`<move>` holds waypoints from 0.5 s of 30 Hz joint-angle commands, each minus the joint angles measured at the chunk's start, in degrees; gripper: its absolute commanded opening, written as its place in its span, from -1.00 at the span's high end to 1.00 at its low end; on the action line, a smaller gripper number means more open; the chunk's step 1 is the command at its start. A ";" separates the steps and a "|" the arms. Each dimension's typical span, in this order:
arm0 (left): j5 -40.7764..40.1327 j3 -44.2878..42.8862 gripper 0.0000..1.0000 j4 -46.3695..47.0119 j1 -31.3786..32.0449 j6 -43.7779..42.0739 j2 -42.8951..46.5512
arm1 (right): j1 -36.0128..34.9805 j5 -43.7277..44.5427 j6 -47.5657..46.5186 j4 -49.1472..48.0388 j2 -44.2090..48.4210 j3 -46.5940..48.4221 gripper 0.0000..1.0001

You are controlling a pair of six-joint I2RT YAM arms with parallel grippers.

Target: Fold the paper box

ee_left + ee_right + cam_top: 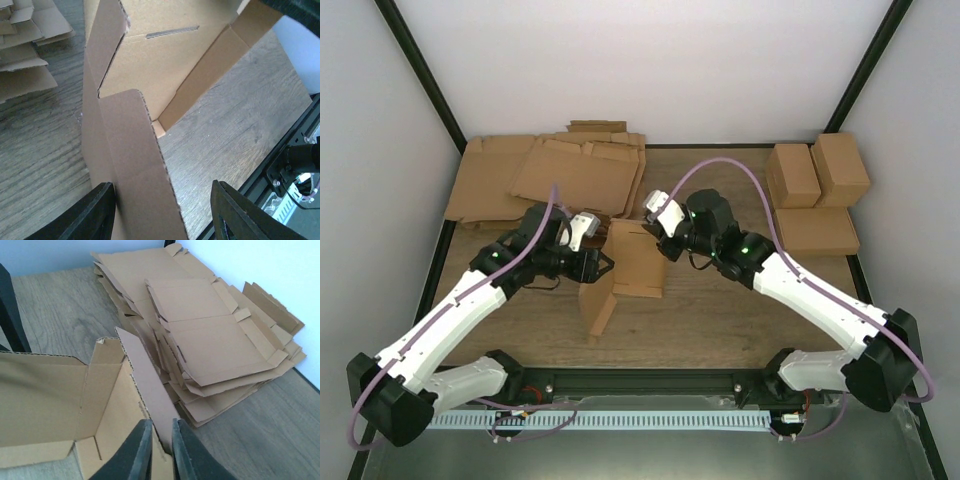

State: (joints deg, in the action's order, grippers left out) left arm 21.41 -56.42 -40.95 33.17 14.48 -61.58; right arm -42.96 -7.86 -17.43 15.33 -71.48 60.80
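One half-folded box (pixel 625 265) sits mid-frame on the desk (pixel 720 320), with one pile of flat sheets (pixel 570 175) upper left and three finished boxes (pixel 792 175) upper right. Right end effector (pixel 160 432) is pinching a box flap. Left end effector (pixel 165 200) gapes open around its left wall.

Wooden table (pixel 720 320). Half-folded paper box (pixel 630 265) stands mid-table. Pile of flat cardboard sheets (pixel 550 175) at far left. Three folded boxes (pixel 792 175) at far right.

Left wrist view crops paper box (pixel 135 165) top and bottom. Right gripper (pixel 161 426) hides its flap's lower end.
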 commanded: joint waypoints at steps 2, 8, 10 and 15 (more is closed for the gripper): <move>1.74 0.98 -0.09 1.68 0.32 -0.15 0.19 | -0.28 -1.62 1.45 -0.35 1.75 -0.59 0.68; -0.38 0.30 -0.09 2.70 0.31 0.94 2.43 | -0.28 -1.98 2.66 -0.64 3.20 -1.32 0.31; -0.55 -0.22 -0.12 3.31 0.31 1.64 3.35 | -0.28 -2.58 3.01 -0.93 3.80 -1.53 0.20; -3.57 -2.13 -0.43 2.99 0.24 3.10 3.98 | -0.28 -3.35 5.55 -1.42 5.80 -2.02 0.03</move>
State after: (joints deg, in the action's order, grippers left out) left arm 20.45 -56.40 -39.24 33.32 16.43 -58.50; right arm -42.96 -10.17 -14.57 14.96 -67.96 58.70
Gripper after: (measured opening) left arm 0.671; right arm 0.453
